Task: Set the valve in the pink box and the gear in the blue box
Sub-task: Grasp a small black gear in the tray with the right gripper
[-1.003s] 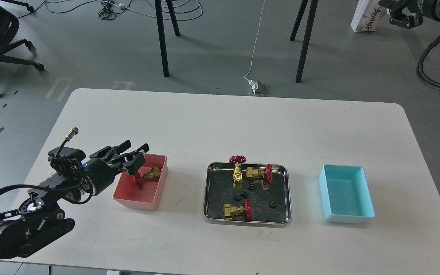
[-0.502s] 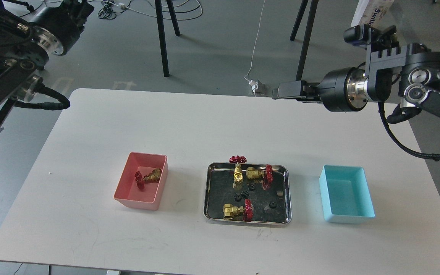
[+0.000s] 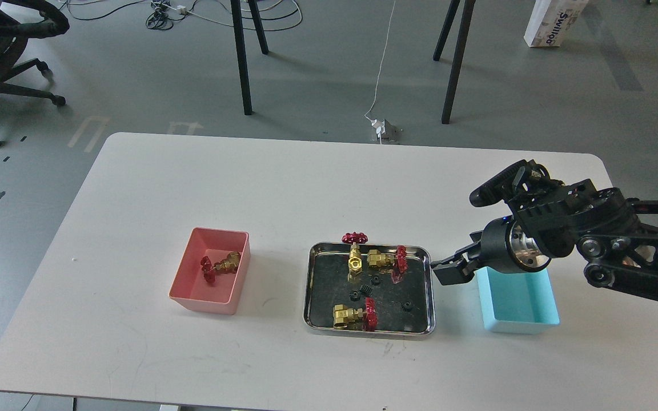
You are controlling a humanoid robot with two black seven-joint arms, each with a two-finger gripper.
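Right arm drops to the tray edge while the left arm is out of view

Compared with half a second ago, the right end effector (image 3: 446, 270) has come down from high above the far counter edge and now hangs between the steel tray (image 3: 427, 297) and the blue box (image 3: 526, 325), its dark fingers open. The left end effector has left the view. One valve (image 3: 220, 266) lies unmoved in the pink box (image 3: 203, 299); three others stay in the tray, one (image 3: 353, 315) near its front. A gear (image 3: 405, 306) and the other small gears remain on the tray floor. The white counter (image 3: 283, 188) carries everything.
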